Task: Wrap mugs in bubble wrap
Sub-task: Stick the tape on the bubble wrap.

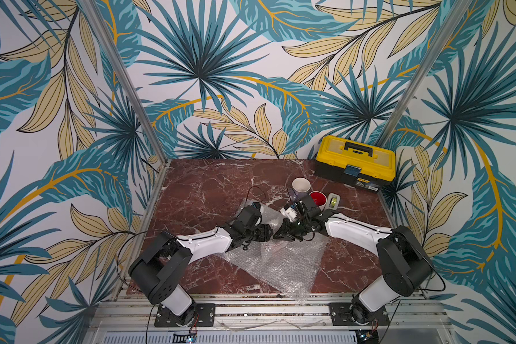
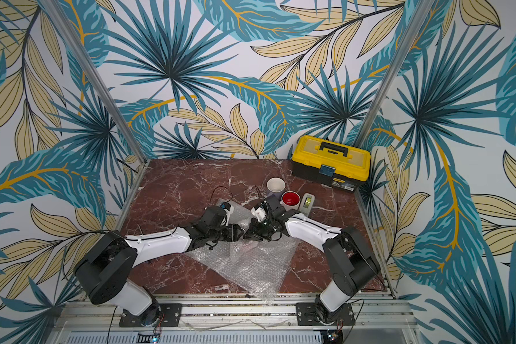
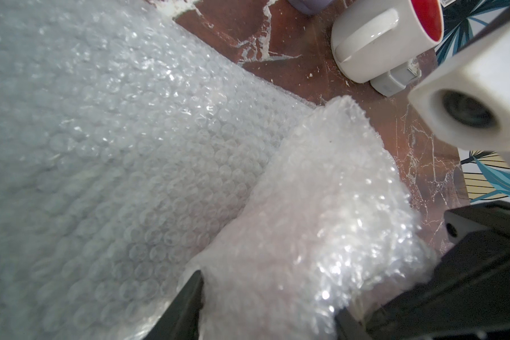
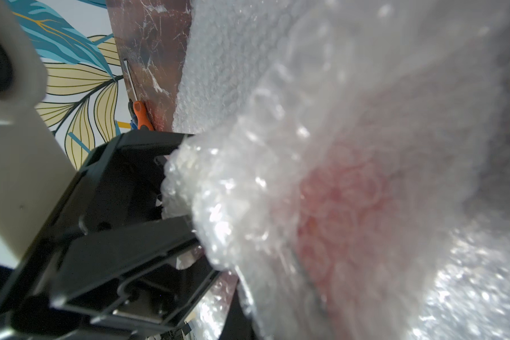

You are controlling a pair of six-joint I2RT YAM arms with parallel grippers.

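The red mug (image 4: 336,206) shows only as a red blur through the bubble wrap (image 1: 280,268) bundled round it at the table's middle. My left gripper (image 3: 267,297) is part open around this wrapped bundle (image 3: 306,206), one black finger (image 3: 189,303) on each side. Facing it, my right gripper (image 1: 279,235) is shut on a fold of the wrap, its jaws mostly hidden under the film. The two grippers nearly touch in both top views. Behind them stand the lavender mug (image 1: 301,185) and the white mug with red inside (image 1: 318,199), both upright and bare.
A grey tape dispenser (image 1: 333,202) stands right of the white mug. A yellow and black toolbox (image 1: 355,162) fills the back right corner. An orange-handled screwdriver (image 4: 140,114) lies at a table edge. The flat wrap spreads towards the front rail (image 1: 251,297).
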